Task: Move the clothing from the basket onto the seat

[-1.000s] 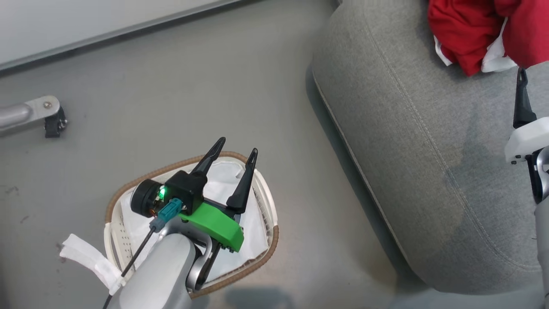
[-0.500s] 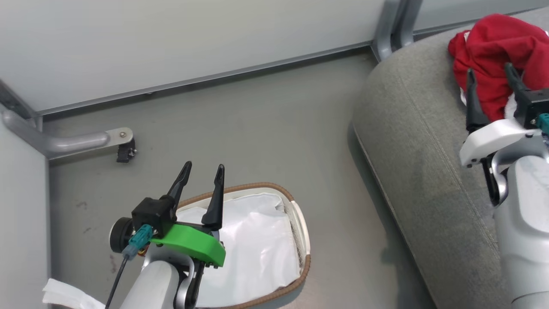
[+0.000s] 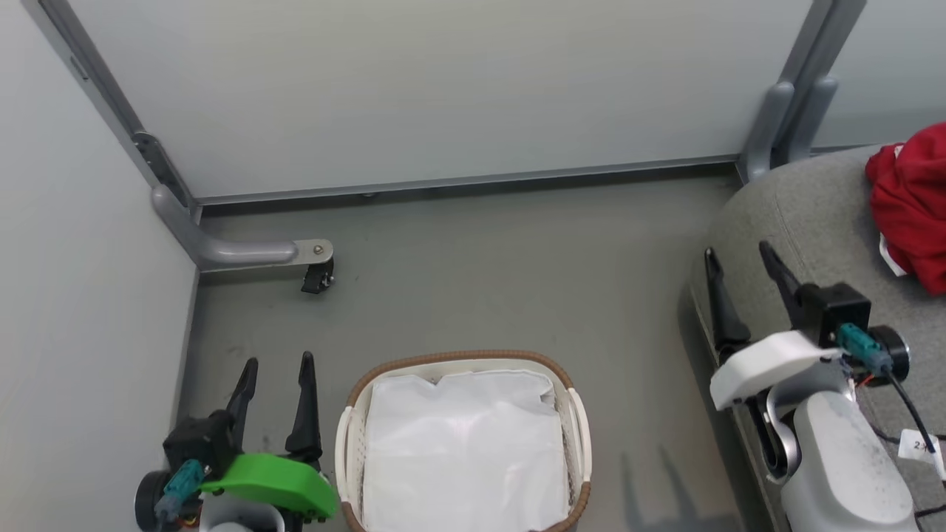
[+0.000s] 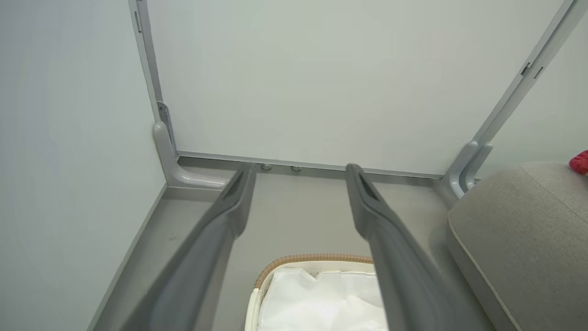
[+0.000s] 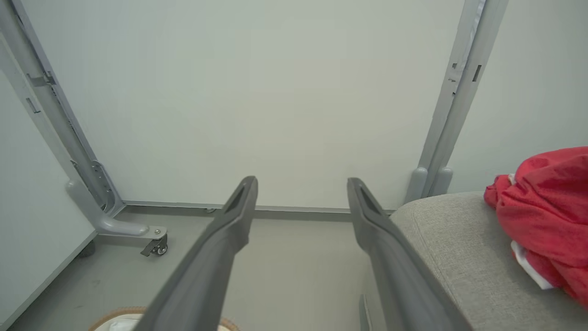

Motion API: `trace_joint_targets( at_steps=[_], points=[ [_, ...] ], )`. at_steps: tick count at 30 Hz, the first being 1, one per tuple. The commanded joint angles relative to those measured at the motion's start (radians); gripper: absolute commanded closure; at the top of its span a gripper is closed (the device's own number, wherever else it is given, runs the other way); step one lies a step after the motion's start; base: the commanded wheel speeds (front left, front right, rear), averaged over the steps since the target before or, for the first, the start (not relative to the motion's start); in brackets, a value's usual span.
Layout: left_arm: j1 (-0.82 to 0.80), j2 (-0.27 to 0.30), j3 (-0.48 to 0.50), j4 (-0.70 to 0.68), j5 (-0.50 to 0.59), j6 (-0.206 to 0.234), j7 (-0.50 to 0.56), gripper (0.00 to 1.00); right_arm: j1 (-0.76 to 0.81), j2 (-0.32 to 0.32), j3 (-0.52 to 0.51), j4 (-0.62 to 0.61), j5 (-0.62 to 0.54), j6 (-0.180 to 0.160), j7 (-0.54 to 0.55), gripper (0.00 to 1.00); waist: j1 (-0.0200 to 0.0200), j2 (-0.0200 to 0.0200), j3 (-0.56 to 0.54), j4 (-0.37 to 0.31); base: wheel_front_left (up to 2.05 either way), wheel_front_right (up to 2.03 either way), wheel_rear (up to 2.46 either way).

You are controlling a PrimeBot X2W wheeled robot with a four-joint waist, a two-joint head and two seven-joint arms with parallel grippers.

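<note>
The red clothing (image 3: 913,207) with white trim lies bunched on the grey seat (image 3: 805,214) at the far right; it is also on the seat in the right wrist view (image 5: 546,220). On the floor, the white basket (image 3: 579,421) with a brown rim holds just its white liner (image 3: 462,451). My left gripper (image 3: 277,366) stands open and empty beside the basket's left side. Over the seat's left edge my right gripper (image 3: 739,255) is open and empty, well left of the clothing.
Pale partition walls (image 3: 443,89) close off the back and left. A grey metal foot with a caster (image 3: 318,275) juts out at the back left, and a grey post (image 3: 783,125) stands by the seat. Bare grey floor (image 3: 502,281) lies between basket and walls.
The head camera has tilted up and swung, so walls now show. My left gripper has come off the basket to its left side. My right gripper has drawn back from the clothing.
</note>
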Motion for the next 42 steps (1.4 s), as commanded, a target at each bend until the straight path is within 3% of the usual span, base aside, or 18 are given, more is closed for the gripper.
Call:
trace_joint_targets(
  at_steps=[1,15,33,34,42],
  points=[
    [0.027,-0.004,0.017,-0.001,0.012,-0.003,0.0,0.0,0.038,-0.002,0.011,-0.018,0.019,-0.001,-0.005,0.0,0.0,0.0,-0.044,0.04,0.0,0.0,0.0],
    [0.126,-0.017,0.072,-0.015,0.032,-0.015,0.0,0.0,0.261,-0.001,0.023,-0.152,0.091,-0.001,-0.005,0.0,0.0,0.0,-0.069,0.039,0.0,0.0,0.0],
    [0.108,-0.019,0.071,-0.008,0.027,-0.022,0.0,0.0,0.275,-0.002,0.043,-0.149,0.087,-0.001,-0.005,0.0,0.0,0.0,-0.071,0.025,0.0,0.0,0.0],
    [0.115,-0.019,0.069,-0.006,0.03,-0.021,0.0,1.0,0.267,0.002,0.043,-0.147,0.087,0.0,0.0,1.0,0.0,0.0,-0.071,0.025,0.0,0.0,0.0],
    [0.108,-0.02,0.081,0.017,-0.057,-0.023,0.028,1.0,0.273,0.009,0.029,-0.118,0.181,0.0,0.033,1.0,0.0,0.0,-0.071,0.022,0.0,0.0,0.0]
  ],
)
